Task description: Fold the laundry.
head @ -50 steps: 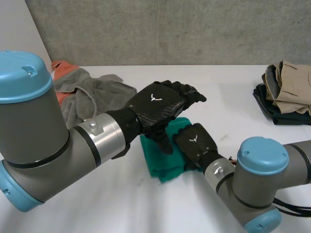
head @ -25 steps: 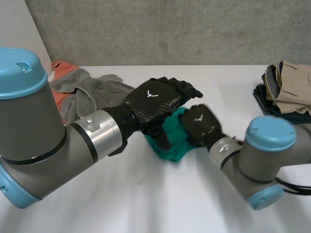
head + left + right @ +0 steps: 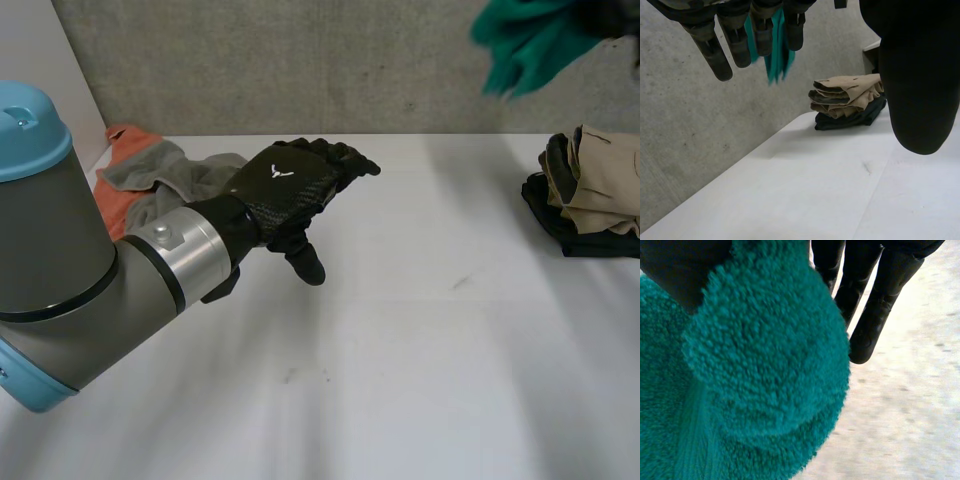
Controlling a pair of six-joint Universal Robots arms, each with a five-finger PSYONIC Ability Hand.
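Note:
A folded green towel [image 3: 530, 45] hangs high in the air at the back right, well above the white table [image 3: 400, 350]. My right hand [image 3: 618, 14] is shut on it; in the right wrist view the thumb and fingers [image 3: 875, 300] pinch the fluffy green towel [image 3: 755, 370] under the palm. My left hand [image 3: 285, 190] hovers over the table's middle left, open, fingers straight, holding nothing. In the left wrist view the green towel [image 3: 774, 50] shows beyond my left hand's fingers [image 3: 720, 55].
A stack of folded tan and dark clothes [image 3: 590, 190] lies at the table's right edge, also seen past my left thumb as the stack [image 3: 847, 100]. A loose pile of grey and orange laundry [image 3: 170, 180] sits at the back left.
My right hand closed on the green towel and lifted it off the table, up and to the right. My left hand came off the towel and drew slightly left.

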